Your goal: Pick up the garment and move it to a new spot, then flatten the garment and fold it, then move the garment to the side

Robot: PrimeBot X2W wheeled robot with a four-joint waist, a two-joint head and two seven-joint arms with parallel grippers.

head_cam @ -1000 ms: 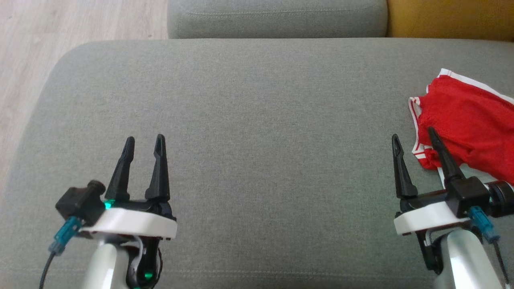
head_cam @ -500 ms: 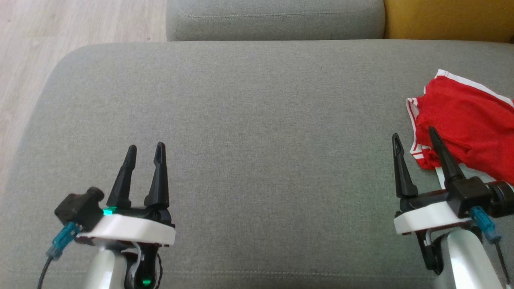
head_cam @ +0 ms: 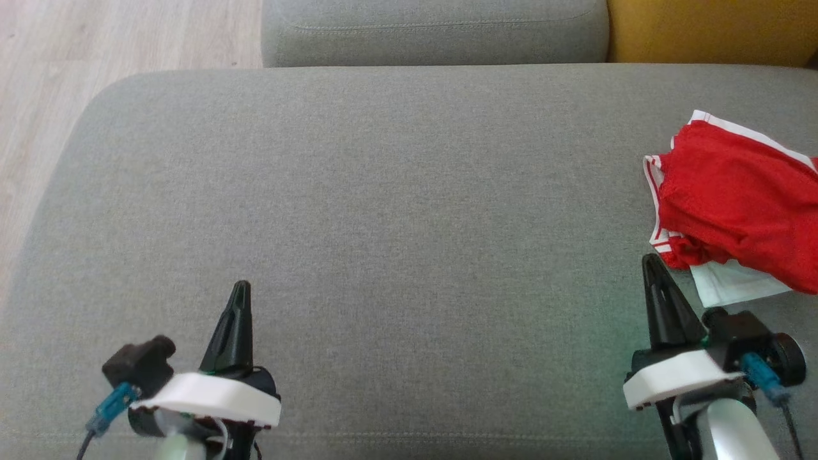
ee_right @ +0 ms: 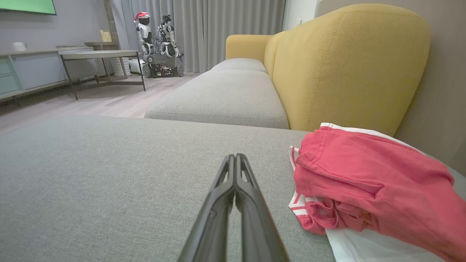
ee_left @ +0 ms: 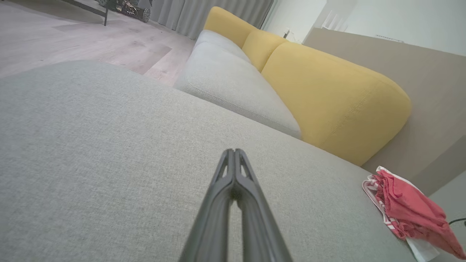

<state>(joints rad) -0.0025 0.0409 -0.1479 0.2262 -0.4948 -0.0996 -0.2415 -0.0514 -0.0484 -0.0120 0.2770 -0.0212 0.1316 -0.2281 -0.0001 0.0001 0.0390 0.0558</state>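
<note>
Left gripper [head_cam: 240, 297] lower left, fingers pressed together, empty; right gripper [head_cam: 653, 268] lower right, likewise.

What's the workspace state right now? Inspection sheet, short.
Surface: grey sofa cushion, flat, mostly bare.
Job's things: red garment with white trim, bunched at the cushion's right edge; white cloth pokes out beneath it, cannot tell if it is part of the garment.
Clutter: nothing seen.
Grippers: left gripper shut, holding nothing, over bare cushion; right gripper shut, holding nothing, just left of the garment.
Cables: blue connector and dark lead at the left wrist; blue plug at the right wrist.
Surroundings: yellow backrest, wooden floor, another robot, low table.
</note>
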